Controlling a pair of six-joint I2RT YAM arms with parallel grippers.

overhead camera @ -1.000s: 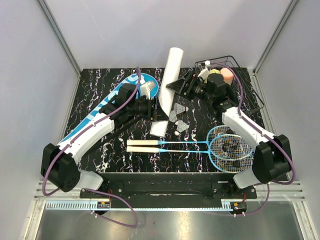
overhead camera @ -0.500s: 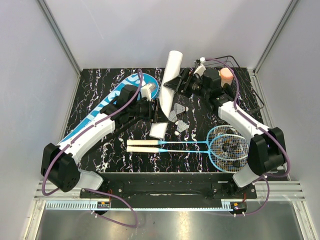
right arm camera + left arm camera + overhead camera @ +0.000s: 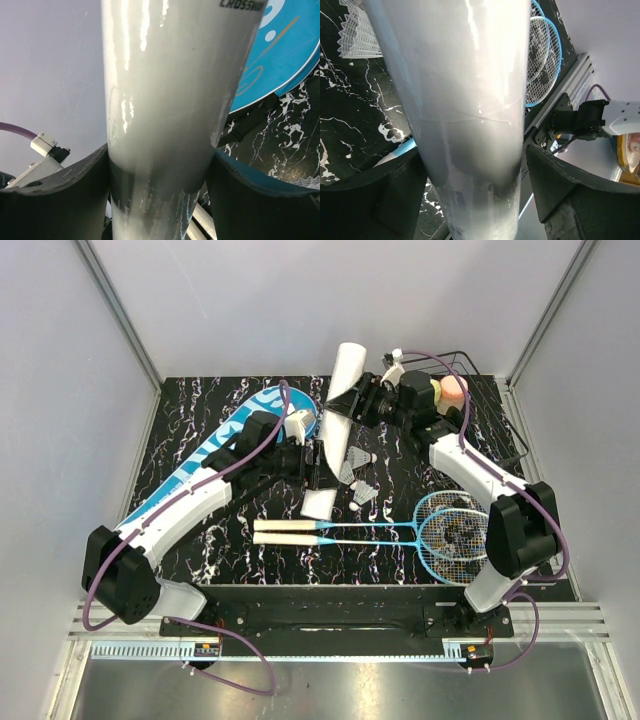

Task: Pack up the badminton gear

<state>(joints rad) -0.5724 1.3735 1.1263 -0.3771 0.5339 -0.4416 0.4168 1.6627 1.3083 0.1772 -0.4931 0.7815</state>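
Holding the long white tube (image 3: pixel 336 438) with the right gripper at the middle of the black marbled table (image 3: pixel 380 562). The left gripper (image 3: pixel 318 468) is open loosely around the tube's near part, and the right gripper (image 3: pixel 349 408) clamps it further up, towards the far end. In my left wrist view the tube (image 3: pixel 470 100) fills the gap of the left gripper (image 3: pixel 472 167), with a dark finger (image 3: pixel 380 200) loosely on each side. It's different in the right wrist view: tube (image 3: pixel 165 100) squeezed in the right gripper (image 3: pixel 160 172), fingers (image 3: pixel 255 200) tight on both sides, dark lettering at the top edge partly cut off.

The tube's long axis runs near to far, with the far end leaning slightly right. The far end looks raised and pokes past the table's far edge, while the near end is low, just beyond the racket handles. I can't tell if it touches the table.

Two rackets (image 3: pixel 452 530) lie side by side near the arms, long axis left-right, handles left, heads right. Shuttlecocks (image 3: pixel 362 492) sit just right of the tube, between it and the racket heads, and one (image 3: pixel 360 30) shows in the left wrist view. The blue cover (image 3: pixel 200 455) lies flat on the left, running diagonally from near left to far centre with its wide end far. It also shows behind the tube (image 3: pixel 280 55) in the right wrist view. A black wire basket (image 3: pixel 482 375) sits at the far right.
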